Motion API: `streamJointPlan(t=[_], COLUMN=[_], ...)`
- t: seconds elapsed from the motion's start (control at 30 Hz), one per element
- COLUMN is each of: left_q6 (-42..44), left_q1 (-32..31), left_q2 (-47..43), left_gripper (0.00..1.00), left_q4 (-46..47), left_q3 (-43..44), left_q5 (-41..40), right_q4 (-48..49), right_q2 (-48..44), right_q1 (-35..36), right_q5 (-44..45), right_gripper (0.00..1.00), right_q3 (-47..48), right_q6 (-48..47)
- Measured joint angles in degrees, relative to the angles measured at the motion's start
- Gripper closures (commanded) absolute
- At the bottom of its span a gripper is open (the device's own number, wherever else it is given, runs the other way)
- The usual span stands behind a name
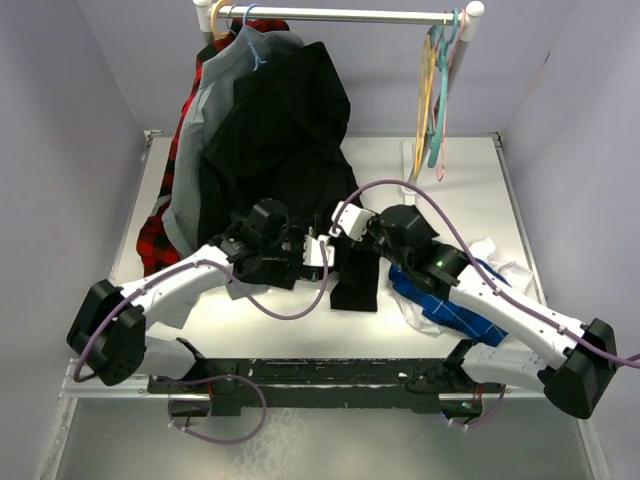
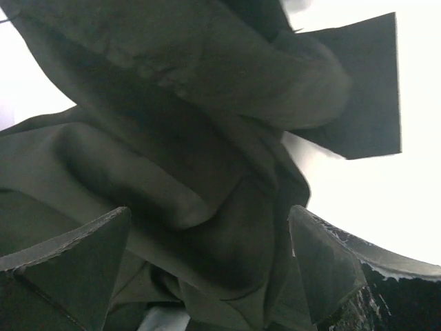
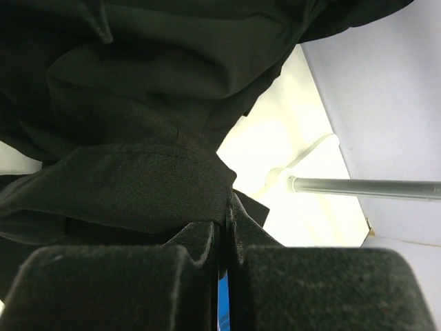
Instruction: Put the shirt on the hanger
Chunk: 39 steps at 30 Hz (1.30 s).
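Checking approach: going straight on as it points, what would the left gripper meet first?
The shirt; its dark folds sit right ahead of the left gripper, reaching in between the open fingers.

White tbl [image 1: 470, 190] w/ blue-checked shirt [image 1: 440, 305], red plaid cloth [image 1: 155, 240]

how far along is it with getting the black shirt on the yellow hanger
Nothing looks done yet: the yellow hanger hangs bare on the rail. In hand: the right gripper is shut on the black shirt, and the left gripper is open with fabric bunched between its jaws. To do: fetching the hanger and threading it into the shirt.
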Motion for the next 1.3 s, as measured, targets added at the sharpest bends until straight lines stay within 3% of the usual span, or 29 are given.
streamJointPlan(t=[0.3,0.67,0.93,0.97,1.0,1.07,1.17,1.3], left_q6=[0.8,12.4,15.5,15.6,15.6,15.5,15.0,12.3], left_q1=[-2.0,-2.8,-2.8,-2.8,-2.8,-2.8,-2.8,-2.8], left_q2=[2.1,2.1,3.5,4.3,4.9,6.1,6.8,6.6], left_gripper=[0.01,0.01,0.00,0.06,0.22,0.97,1.00,1.00], left_q4=[2.3,-6.1,9.9,13.4,15.9,20.7,23.7,21.0], left_q3=[-0.7,-6.9,-15.0,-15.6,-15.9,-16.4,-15.8,-10.8], left_q5=[-1.9,-9.0,-18.6,-19.9,-21.0,-22.8,-25.4,-27.9], right_q4=[2.1,2.7,3.3,3.3,3.3,3.3,3.3,1.7], right_q2=[0.1,0.1,0.0,0.0,0.0,-0.1,-0.5,-1.6], right_q1=[-1.2,-3.0,-3.3,-3.3,-3.3,-3.3,-3.3,-3.3], right_q5=[0.0,-0.1,-0.3,-0.3,-0.3,-0.4,-0.5,-0.6], right_gripper=[1.00,1.00,1.00,1.00,1.00,1.00,1.00,1.00], right_q3=[0.0,0.0,0.0,0.0,0.0,0.0,0.0,0.0], right_q6=[0.0,-0.3,-0.3,-0.2,0.0,0.3,1.3,2.7])
